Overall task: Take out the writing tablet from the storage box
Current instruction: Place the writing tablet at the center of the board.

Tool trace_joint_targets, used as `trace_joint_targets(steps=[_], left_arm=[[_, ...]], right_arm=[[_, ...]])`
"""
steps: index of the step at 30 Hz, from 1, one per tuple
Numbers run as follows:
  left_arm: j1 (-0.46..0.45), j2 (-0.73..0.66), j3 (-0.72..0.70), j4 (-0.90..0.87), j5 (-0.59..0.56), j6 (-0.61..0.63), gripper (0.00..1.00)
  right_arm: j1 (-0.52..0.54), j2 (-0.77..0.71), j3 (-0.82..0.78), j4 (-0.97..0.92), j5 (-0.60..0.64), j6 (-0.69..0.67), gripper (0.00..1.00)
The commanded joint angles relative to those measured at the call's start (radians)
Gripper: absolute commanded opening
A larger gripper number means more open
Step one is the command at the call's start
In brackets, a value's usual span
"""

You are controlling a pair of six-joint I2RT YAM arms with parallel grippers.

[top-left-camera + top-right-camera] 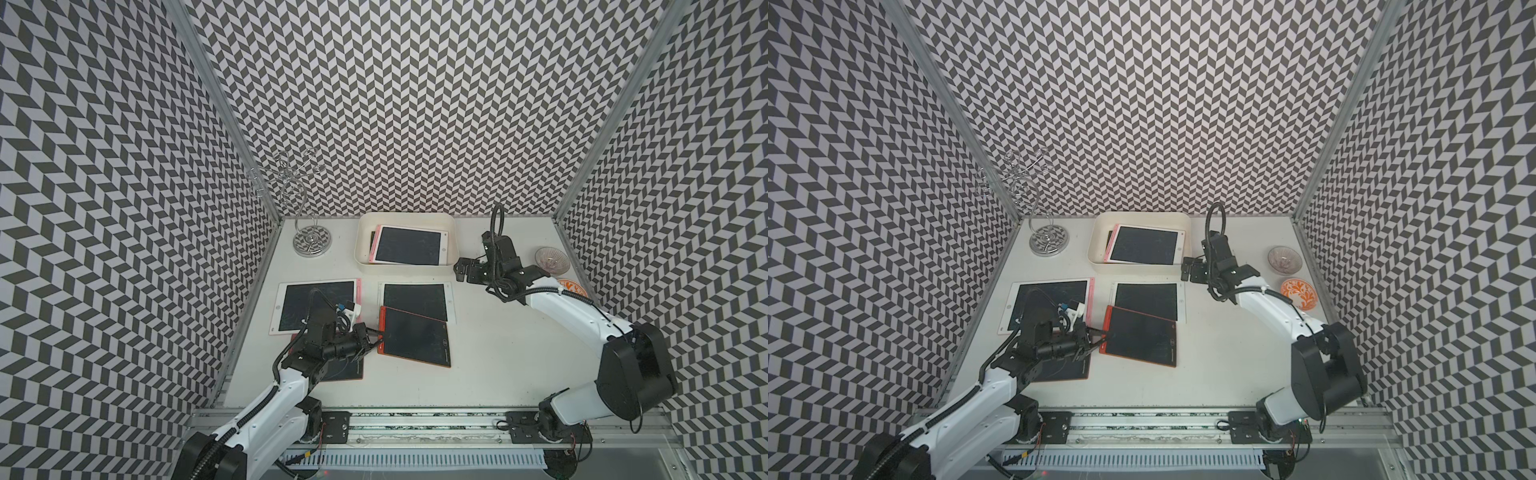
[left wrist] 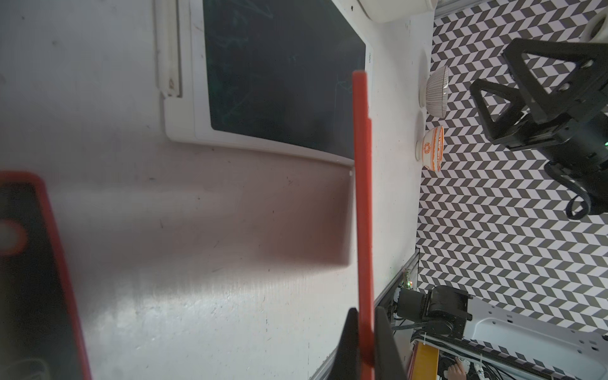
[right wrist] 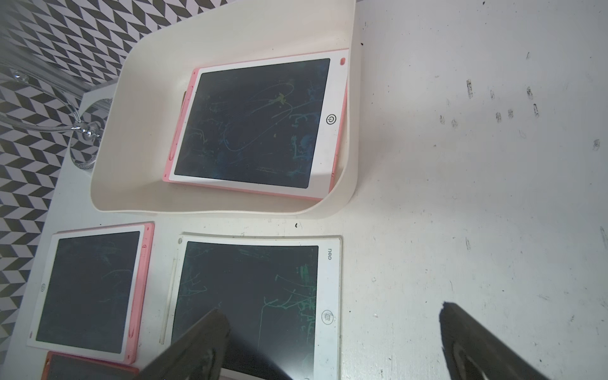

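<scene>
The left gripper [image 1: 371, 332] is clamped on the left edge of the red-framed writing tablet [image 1: 415, 337], whose far edge overlaps a white-framed tablet [image 1: 415, 296]. The right gripper [image 1: 460, 270] hangs spread wide beside the right wall of the storage box [image 1: 362, 249], where a pink-framed writing tablet [image 1: 409, 246] lies. Bare table [image 1: 519, 353] stretches rightward.

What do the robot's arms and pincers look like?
Both arms have smooth white shells with chunky black joints. The left arm and right arm each carry a ribbed black cable along the outside. The left pincer and right pincer are black, with flat fingers tapering to thin tips and triangular cut-outs.
</scene>
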Motion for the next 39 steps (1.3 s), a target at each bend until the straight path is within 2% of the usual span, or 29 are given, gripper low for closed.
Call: trace_joint_targets(steps=[1,12,21,24,27,39], left_arm=[[-0.011,0.005,-0.012,0.079,-0.008,-0.023,0.00],[-0.060,0.041,-0.063,0.112,-0.024,-0.044,0.00],[-0.068,-0.020,-0.127,0.101,-0.057,-0.079,0.00],[-0.069,-0.035,-0.140,0.101,-0.066,-0.090,0.04],[-0.069,-0.041,-0.138,0.092,-0.072,-0.088,0.13],[-0.068,-0.024,-0.131,0.043,-0.094,-0.056,0.28]], right_arm=[[0.005,-0.005,-0.009,0.048,0.016,-0.009,1.00],[0.003,0.002,-0.019,0.055,0.041,-0.008,1.00],[0.003,0.022,-0.018,0.064,0.036,-0.011,0.99],[0.003,0.029,-0.018,0.067,0.034,-0.011,0.99],[0.003,0.034,-0.017,0.071,0.032,-0.011,0.99],[0.002,0.050,-0.013,0.073,0.033,-0.012,1.00]])
